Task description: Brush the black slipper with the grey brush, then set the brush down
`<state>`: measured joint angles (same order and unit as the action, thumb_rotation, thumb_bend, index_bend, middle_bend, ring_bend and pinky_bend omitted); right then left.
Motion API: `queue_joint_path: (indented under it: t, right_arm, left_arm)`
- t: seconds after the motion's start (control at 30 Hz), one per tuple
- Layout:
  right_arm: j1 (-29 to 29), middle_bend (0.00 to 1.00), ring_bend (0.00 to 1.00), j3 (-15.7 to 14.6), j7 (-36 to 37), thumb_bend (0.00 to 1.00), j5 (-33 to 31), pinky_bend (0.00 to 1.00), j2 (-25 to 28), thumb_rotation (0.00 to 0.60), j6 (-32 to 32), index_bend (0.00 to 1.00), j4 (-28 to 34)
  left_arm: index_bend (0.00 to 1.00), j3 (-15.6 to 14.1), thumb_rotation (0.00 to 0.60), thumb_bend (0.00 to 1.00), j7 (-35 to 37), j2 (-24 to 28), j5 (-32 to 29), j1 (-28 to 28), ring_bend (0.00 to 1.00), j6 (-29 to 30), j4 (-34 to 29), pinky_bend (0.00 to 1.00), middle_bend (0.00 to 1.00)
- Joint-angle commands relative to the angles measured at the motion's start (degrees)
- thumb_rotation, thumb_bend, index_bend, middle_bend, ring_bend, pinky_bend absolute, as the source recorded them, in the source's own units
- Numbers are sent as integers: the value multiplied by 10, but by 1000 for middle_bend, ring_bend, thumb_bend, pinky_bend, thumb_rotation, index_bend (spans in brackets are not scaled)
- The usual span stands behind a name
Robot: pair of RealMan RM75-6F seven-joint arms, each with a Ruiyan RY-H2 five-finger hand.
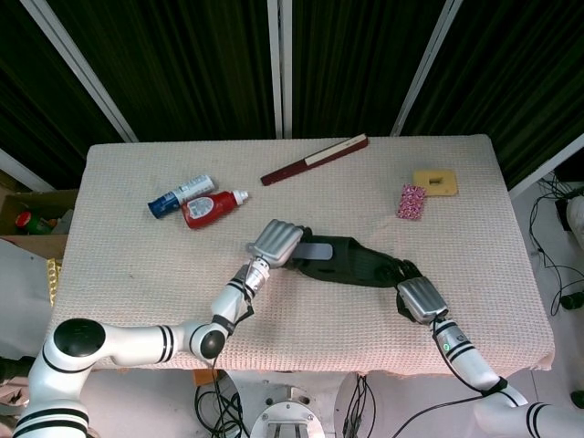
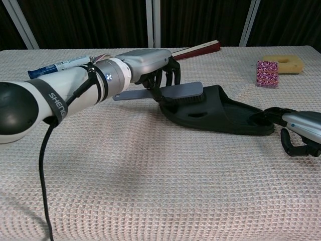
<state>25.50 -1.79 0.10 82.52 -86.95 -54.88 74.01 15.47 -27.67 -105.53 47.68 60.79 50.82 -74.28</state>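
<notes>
The black slipper (image 1: 351,263) (image 2: 220,113) lies on the cloth-covered table, toe end to the left. My left hand (image 1: 276,243) (image 2: 150,68) holds the grey brush (image 1: 315,251) (image 2: 173,92) by its handle, and the bristles rest on the slipper's toe strap. My right hand (image 1: 415,294) (image 2: 296,131) sits at the slipper's heel end with its fingers touching the heel and holding it down. The bristles themselves are hidden under the brush back.
A red bottle (image 1: 210,208) and a blue-capped tube (image 1: 180,195) (image 2: 55,67) lie at the back left. A dark red folded fan (image 1: 313,159) (image 2: 198,49) lies behind the slipper. A patterned pink block (image 1: 412,202) (image 2: 267,73) and a yellow sponge (image 1: 435,182) (image 2: 283,64) sit at the back right.
</notes>
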Motion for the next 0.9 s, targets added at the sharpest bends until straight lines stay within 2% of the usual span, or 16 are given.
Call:
queue_joint_path:
  t: [0.03,0.17,0.33,0.53,0.67,0.77,0.9]
  right_arm:
    - [0,157,0,0,0,1000,0,56,1,600,-1,112,1]
    - [-1,157,0,1,-1,1000,0,56,2,600,-2,112,3]
    - [0,157,0,0,-2,1000,0,56,2,600,-1,112,3]
    - [0,157,0,1,-3,1000,-2,56,0,600,1,111,1]
    - [0,157,0,1,-3,1000,-4,56,-1,600,2,112,0]
    - [0,157,0,1,-4,1000,-4,56,-1,600,3,111,0]
    - [0,157,0,2,-3,1000,-4,56,0,600,2,112,1]
  left_arm:
    - [914,8,600,444,-14,-9,-15,3,746,15,13,852,944]
    - [914,19,600,444,-37,-18,-42,6,746,29,30,852,944]
    - [914,22,600,445,-32,-7,-67,2,745,6,11,852,944]
    - [914,6,600,444,1,20,-30,-14,744,-7,-59,852,944]
    - [916,-10,600,444,16,46,-9,-13,743,-44,-95,850,944]
    - [917,-22,600,444,10,56,-9,-5,742,-62,-102,846,944]
    - [917,-23,600,442,-1,36,-2,-2,742,-27,-83,845,944]
